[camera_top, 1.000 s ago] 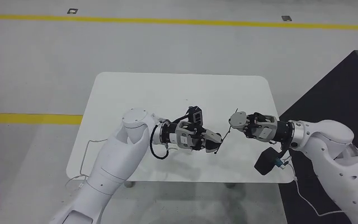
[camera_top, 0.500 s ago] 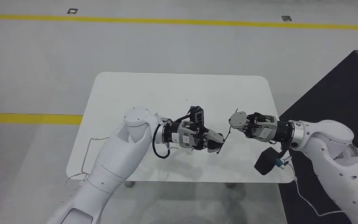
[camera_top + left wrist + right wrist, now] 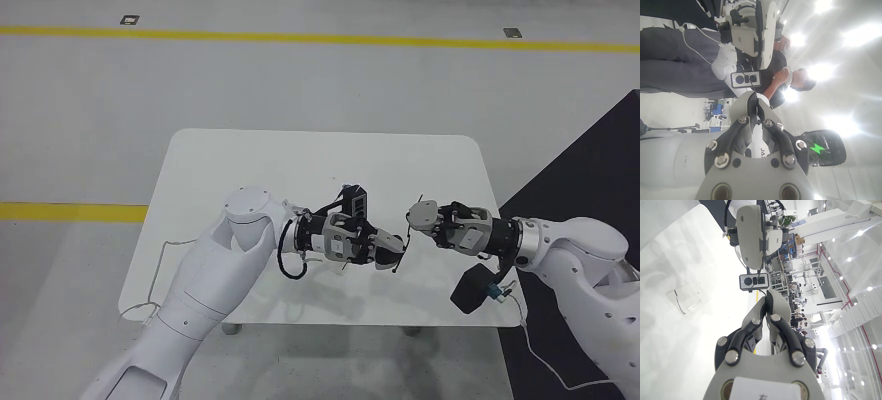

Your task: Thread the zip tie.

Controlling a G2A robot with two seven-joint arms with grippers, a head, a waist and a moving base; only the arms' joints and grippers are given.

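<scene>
Visibly thin, black zip tie pinched between left claw and right claw.

Large robotics lab or factory-style test hall. Grey poured floor marked with yellow lane lines and small floor markers. One white table stands alone on it. Beyond: rows of workbenches and equipment racks, red pipes along white walls, high ceiling with spotlights. Desks and office chairs farther off.
</scene>
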